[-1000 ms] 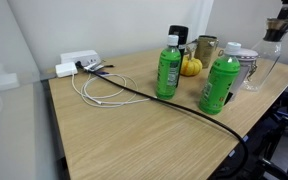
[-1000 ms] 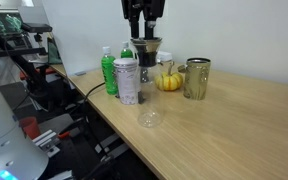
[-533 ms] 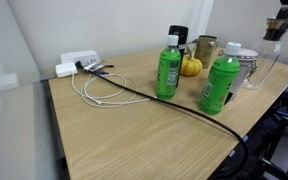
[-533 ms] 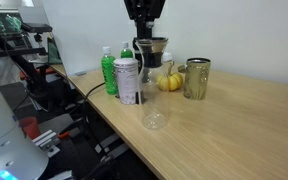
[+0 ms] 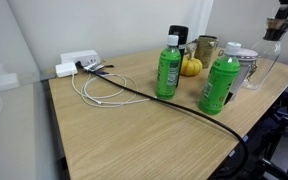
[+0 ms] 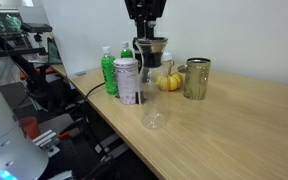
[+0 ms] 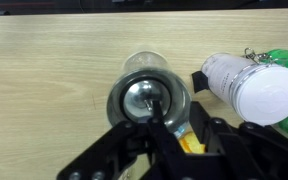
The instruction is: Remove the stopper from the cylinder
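The cylinder (image 6: 154, 100) is a tall clear glass carafe near the table's front edge; it also shows in an exterior view (image 5: 267, 62). The stopper (image 6: 152, 47), a dark funnel, sits in its neck, and shows at the frame edge in an exterior view (image 5: 280, 28). My gripper (image 6: 147, 36) comes down from above and is part open astride the stopper's rim. In the wrist view I look down into the stopper (image 7: 144, 98), with the gripper (image 7: 177, 125) astride its near rim and the glass body (image 7: 144, 60) showing around it.
Two green bottles (image 5: 168, 68) (image 5: 220, 85), a metallic jar (image 6: 127, 82), a small orange pumpkin (image 6: 169, 80) and an olive mug (image 6: 196, 78) crowd round the cylinder. A black cable (image 5: 154, 100), a white cable (image 5: 99, 88) and a white power strip (image 5: 76, 63) lie further along the table.
Over the last second the gripper closed further and the stopper with the cylinder shifted a little sideways. Nothing has visibly moved in the last half second.
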